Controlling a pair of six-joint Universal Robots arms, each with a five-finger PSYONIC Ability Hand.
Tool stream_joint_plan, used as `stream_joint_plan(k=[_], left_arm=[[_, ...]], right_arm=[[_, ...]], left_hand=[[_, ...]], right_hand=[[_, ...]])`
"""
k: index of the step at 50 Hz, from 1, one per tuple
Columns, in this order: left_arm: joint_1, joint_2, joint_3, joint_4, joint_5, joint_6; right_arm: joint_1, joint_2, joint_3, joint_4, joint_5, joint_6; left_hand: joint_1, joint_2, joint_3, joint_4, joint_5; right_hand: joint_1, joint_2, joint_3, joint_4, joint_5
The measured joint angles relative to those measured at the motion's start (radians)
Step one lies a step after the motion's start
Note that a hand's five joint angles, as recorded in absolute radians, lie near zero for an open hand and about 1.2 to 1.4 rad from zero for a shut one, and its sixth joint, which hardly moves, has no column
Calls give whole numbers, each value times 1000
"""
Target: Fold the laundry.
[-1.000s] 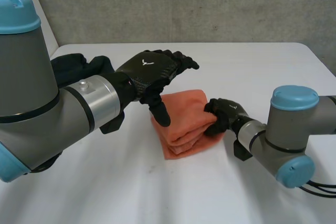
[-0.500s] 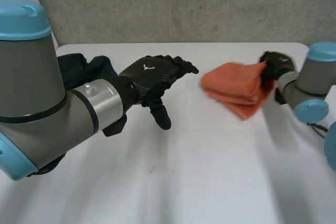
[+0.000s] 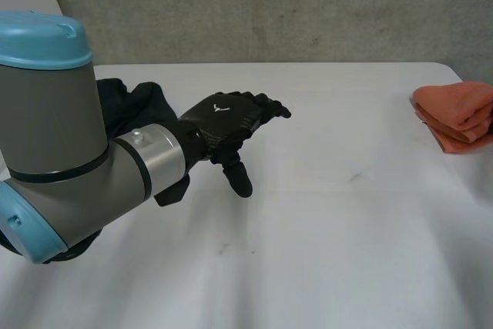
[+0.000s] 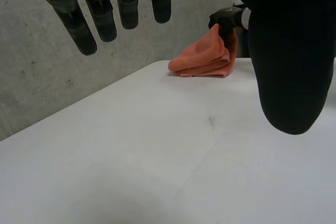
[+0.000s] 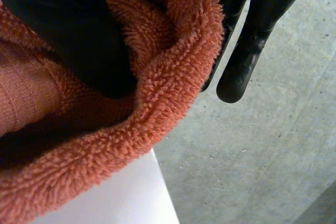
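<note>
A folded orange fleece cloth [image 3: 457, 114] lies at the table's far right edge. In the left wrist view the cloth [image 4: 201, 59] rests at the table's corner with my right hand [image 4: 228, 18] pinching its raised end. The right wrist view has the fleece [image 5: 173, 61] bunched between the thumb and the fingers [image 5: 245, 51] of that hand, so it is shut on the cloth. My left hand [image 3: 223, 118] hovers open over the left middle of the table, fingers [image 4: 100, 20] straight and thumb spread, holding nothing and well apart from the cloth.
A dark garment [image 3: 128, 102] lies heaped at the back left, behind my left arm. The white table [image 3: 323, 213] stretches bare between my left hand and the orange cloth. A concrete wall stands behind the table.
My right hand has carried the folded orange cloth from the table's middle out to its far right edge. My left hand has barely moved.
</note>
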State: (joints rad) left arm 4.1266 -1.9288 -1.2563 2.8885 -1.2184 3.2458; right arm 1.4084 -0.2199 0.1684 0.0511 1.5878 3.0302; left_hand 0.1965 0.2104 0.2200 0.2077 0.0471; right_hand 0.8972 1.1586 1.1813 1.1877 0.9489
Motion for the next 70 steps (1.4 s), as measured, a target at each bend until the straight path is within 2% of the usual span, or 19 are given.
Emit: stream_joint_plan(k=[2,3,5,6,8,14,17,23,27,30,34,39,43,45,47,49,55,59,70], left_arm=[[0,-1,0,0,0,0],[0,-1,0,0,0,0],[0,-1,0,0,0,0],[0,-1,0,0,0,0],[0,-1,0,0,0,0],[2,2,1,0,0,0],[3,6,2,0,0,0],[3,13,4,0,0,0],[4,21,6,0,0,0],[7,30,9,1,0,0],[16,45,11,9,-1,1],[43,72,9,57,-28,6],[80,91,3,144,-92,18],[97,91,1,181,-117,30],[121,84,-1,223,-141,52],[146,73,0,252,-155,77],[301,-44,34,301,-165,238],[400,-171,99,310,-157,341],[560,-543,392,313,-110,421]], right_arm=[[-12,0,4,-1,-19,-16],[-15,1,7,0,-36,-21],[-17,1,11,6,-72,-27],[-17,1,13,13,-97,-30],[-14,0,17,51,-165,-40],[-12,-21,10,194,-216,-138],[-17,-46,10,256,-180,-263],[-33,-113,43,311,-32,-675],[-42,-205,89,245,83,-951],[-44,-281,125,153,124,-1029],[-23,-393,198,32,136,-1000],[81,-550,356,-71,85,-810],[211,-685,571,-109,-61,-602],[237,-709,617,-112,-96,-569],[327,-782,781,-116,-215,-488],[379,-815,870,-115,-273,-466],[561,-881,1165,-102,-394,-526],[627,-916,1323,-101,-412,-620],[634,-1002,1567,-123,-406,-741]], left_hand=[[0,0,0,0,0],[0,0,0,0,0],[0,0,0,0,0],[0,0,0,0,0],[0,0,0,0,0],[0,0,0,0,0],[0,0,0,0,0],[0,0,0,0,0],[0,0,0,0,0],[0,0,0,0,0],[0,0,0,0,0],[0,0,0,0,0],[0,0,0,0,0],[3,0,0,0,0],[4,0,0,0,0],[3,0,0,0,0],[4,3,2,3,4],[4,17,5,19,4],[4,27,16,33,4]], right_hand=[[-1,-6,-8,-4,-2],[-74,-159,-150,-153,-116],[-435,-531,-533,-534,-483],[-455,-573,-554,-554,-503],[-681,-897,-906,-907,-831],[-694,-937,-966,-952,-872],[-694,-937,-966,-952,-872],[-694,-937,-966,-952,-881],[-694,-937,-966,-952,-881],[-694,-937,-966,-952,-881],[-694,-937,-966,-952,-881],[-694,-937,-966,-952,-881],[-694,-937,-966,-952,-881],[-694,-937,-966,-952,-881],[-694,-937,-966,-952,-881],[-694,-937,-966,-952,-881],[-695,-938,-968,-952,-881],[-695,-938,-968,-952,-881],[-695,-938,-968,-952,-881]])
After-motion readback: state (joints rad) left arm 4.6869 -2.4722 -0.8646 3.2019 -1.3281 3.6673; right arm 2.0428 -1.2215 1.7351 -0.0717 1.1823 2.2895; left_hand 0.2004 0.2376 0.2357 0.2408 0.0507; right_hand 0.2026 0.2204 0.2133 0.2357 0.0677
